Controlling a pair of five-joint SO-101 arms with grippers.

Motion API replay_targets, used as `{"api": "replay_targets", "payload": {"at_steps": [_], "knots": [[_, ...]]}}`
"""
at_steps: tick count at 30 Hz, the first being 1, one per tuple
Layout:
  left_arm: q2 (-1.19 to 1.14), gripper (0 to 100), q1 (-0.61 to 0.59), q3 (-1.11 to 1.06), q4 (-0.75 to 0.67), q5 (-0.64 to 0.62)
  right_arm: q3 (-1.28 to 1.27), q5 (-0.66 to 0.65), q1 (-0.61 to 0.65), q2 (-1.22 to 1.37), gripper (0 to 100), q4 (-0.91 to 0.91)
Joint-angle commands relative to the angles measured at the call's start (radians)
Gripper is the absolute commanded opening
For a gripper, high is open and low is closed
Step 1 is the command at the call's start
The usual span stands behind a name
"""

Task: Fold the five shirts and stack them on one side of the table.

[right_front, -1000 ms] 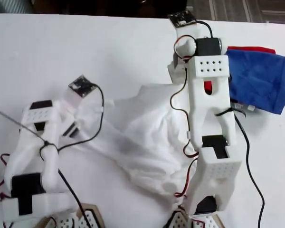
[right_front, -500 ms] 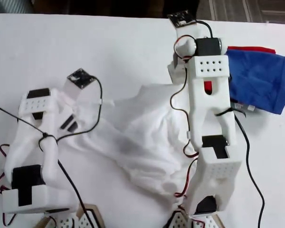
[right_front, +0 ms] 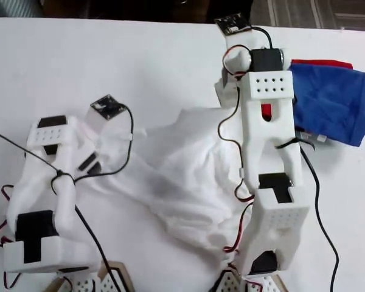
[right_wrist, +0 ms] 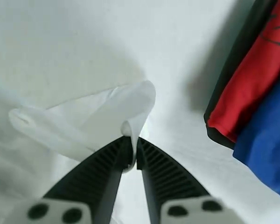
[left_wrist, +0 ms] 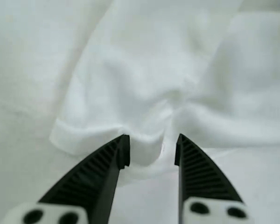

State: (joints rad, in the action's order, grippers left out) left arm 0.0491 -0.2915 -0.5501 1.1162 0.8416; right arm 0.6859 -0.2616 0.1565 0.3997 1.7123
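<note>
A crumpled white shirt point(right_front: 182, 176) lies in the middle of the table. My right gripper point(right_wrist: 133, 151) is shut on a corner of the white shirt point(right_wrist: 107, 116), near the table's far side beside the folded stack. My left gripper point(left_wrist: 151, 149) stands open over the shirt's left sleeve edge point(left_wrist: 130, 140), with a fold of cloth between its fingertips. In the high view the left arm point(right_front: 55, 176) sits at the shirt's left end and the right arm point(right_front: 267, 152) lies along its right side.
A stack of folded shirts, blue point(right_front: 328, 100) on top with red point(right_front: 322, 62) and a dark one point(right_wrist: 233, 60) beneath, lies at the far right of the white table point(right_front: 79, 61). Cables trail from both arms.
The left arm has shifted slightly along the shirt's left end. The right arm and the shirt stack stay still.
</note>
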Motion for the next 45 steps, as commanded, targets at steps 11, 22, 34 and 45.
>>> {"api": "replay_targets", "payload": {"at_steps": [11,22,34,45], "knots": [[0.006,11,0.011,-0.03,-0.012,0.017,0.035,-0.006,-0.01,-0.076,1.9,0.008],[0.006,15,0.011,-0.035,-0.011,0.017,0.035,-0.006,-0.01,-0.076,1.9,0.008],[0.015,2,0.014,-0.113,-0.123,0.008,0.035,-0.005,-0.01,-0.077,1.9,0.008],[0.015,3,0.009,0.186,0.163,-0.044,0.064,-0.006,-0.01,-0.082,1.9,-0.001]]}}
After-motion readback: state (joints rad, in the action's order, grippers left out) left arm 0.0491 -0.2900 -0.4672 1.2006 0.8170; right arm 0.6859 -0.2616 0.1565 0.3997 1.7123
